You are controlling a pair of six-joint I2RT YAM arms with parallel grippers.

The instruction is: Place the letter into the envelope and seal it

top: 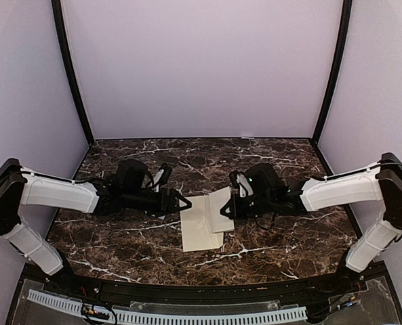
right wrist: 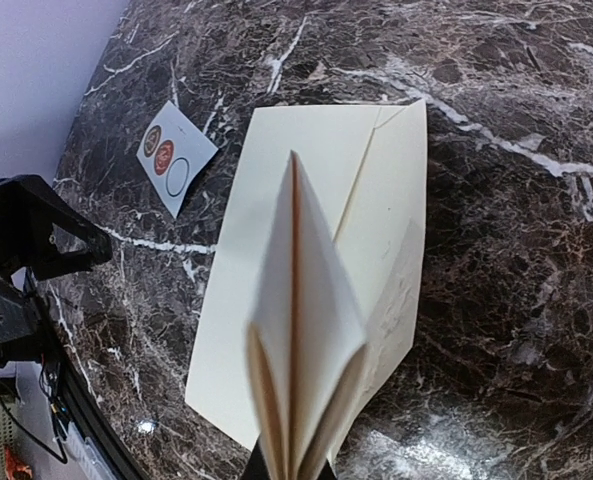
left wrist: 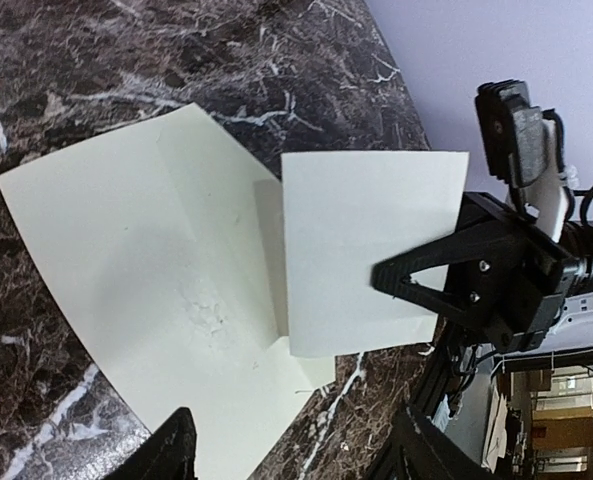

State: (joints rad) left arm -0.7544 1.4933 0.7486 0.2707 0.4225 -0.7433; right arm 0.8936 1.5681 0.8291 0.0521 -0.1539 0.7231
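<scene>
Letter of folded cream paper is clamped by the closed right tool over a cream envelope; left tool is held open.

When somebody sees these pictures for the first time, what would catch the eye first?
The folded letter stands out most: the right claw is shut on its edge and holds it over the cream envelope, which lies flat in the middle of the dark marble table. The left claw is open near the envelope's left edge. A small sticker sheet with round seals lies apart on the table.
</scene>
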